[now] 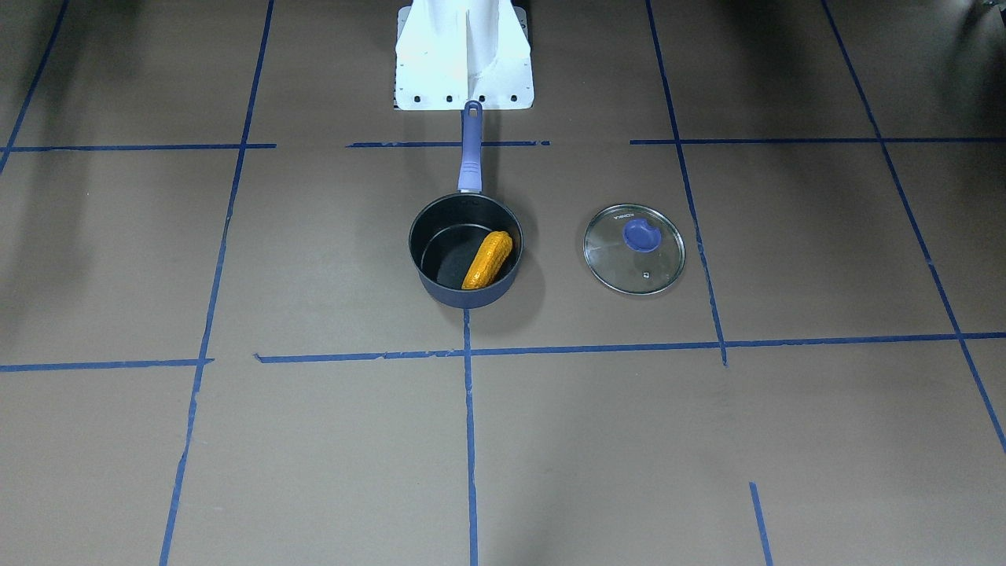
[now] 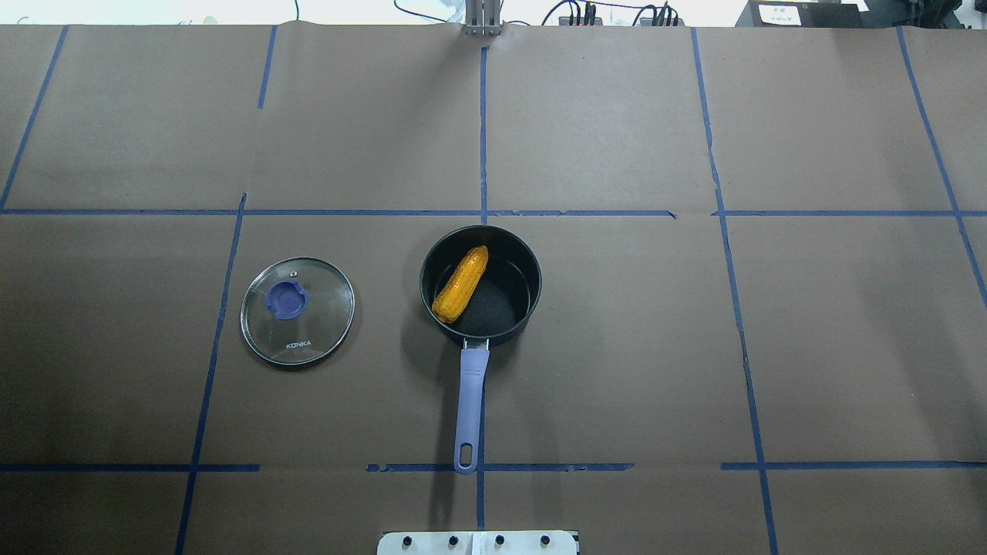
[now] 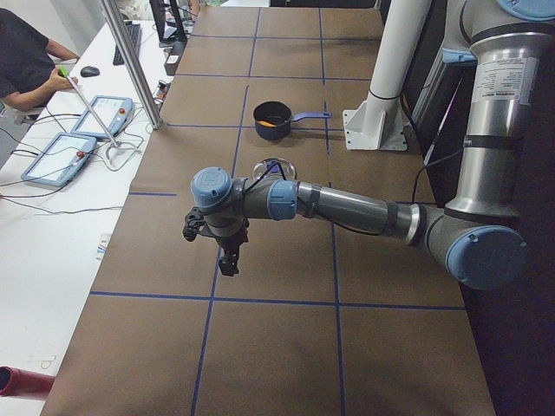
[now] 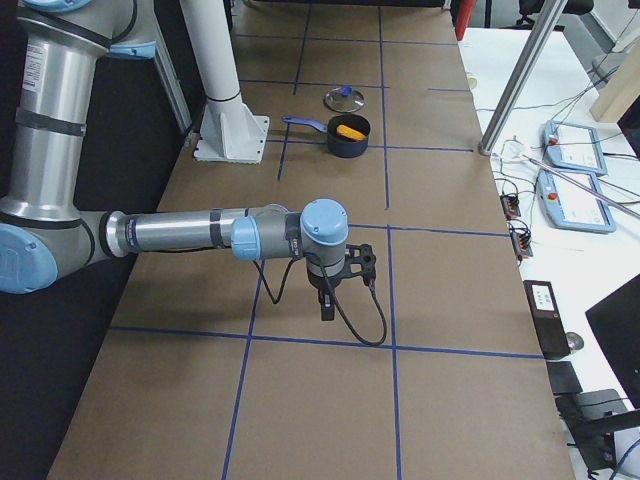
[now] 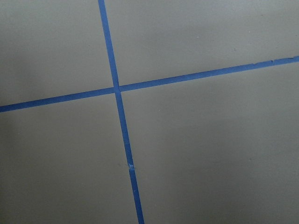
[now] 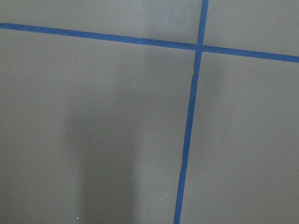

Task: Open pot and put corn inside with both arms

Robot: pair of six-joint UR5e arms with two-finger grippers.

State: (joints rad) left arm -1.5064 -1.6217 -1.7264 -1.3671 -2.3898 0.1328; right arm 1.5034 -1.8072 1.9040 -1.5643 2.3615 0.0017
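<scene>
The navy pot (image 1: 464,297) stands open at the table's middle, its purple-blue handle (image 1: 470,149) pointing to the robot's base. The orange-yellow corn (image 1: 487,259) lies tilted inside it, as the overhead view (image 2: 460,284) also shows. The glass lid (image 2: 298,311) with its blue knob lies flat on the table beside the pot, on the robot's left. My left gripper (image 3: 227,260) hangs over bare table far from the pot, seen only in the exterior left view. My right gripper (image 4: 325,305) hangs likewise at the other end. I cannot tell whether either is open or shut.
The white base mount (image 1: 464,55) stands just behind the pot's handle tip. Blue tape lines (image 2: 483,139) cross the brown table. Both wrist views show only table and tape. An operator and control tablets (image 3: 61,160) are on a side desk.
</scene>
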